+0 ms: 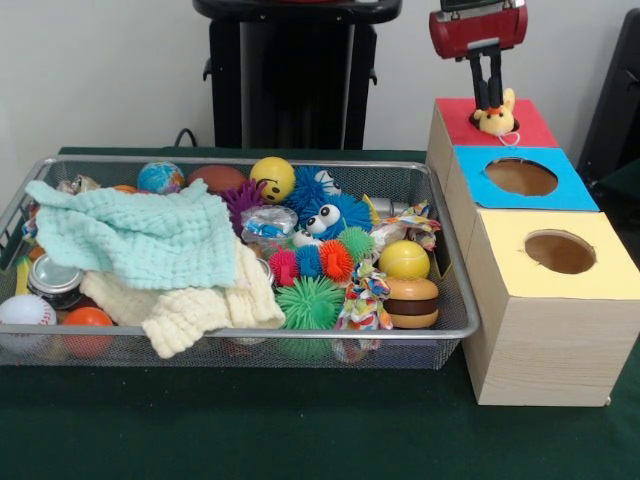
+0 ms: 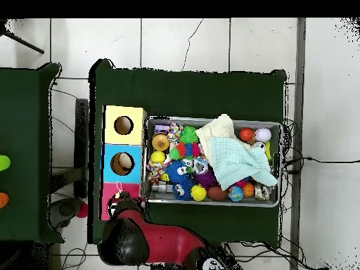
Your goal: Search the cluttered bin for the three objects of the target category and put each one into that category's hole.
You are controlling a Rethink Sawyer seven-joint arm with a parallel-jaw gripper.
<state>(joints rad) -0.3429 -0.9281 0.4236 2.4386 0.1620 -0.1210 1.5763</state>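
Yellow-topped box (image 1: 552, 300) sits nearest; behind, the pincer (image 1: 491, 105) pinches a plush bunny (image 1: 496, 118) (over the red hole).

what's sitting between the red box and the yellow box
The blue box, its round hole open on top. The front view shows the three in a row: red box farthest, with a plush toy at its hole, and yellow box nearest.

Even, soft indoor light fills both views; the wire bin (image 1: 440, 330) throws only a faint shadow on the green tabletop (image 1: 250, 430) beneath it, without glare.
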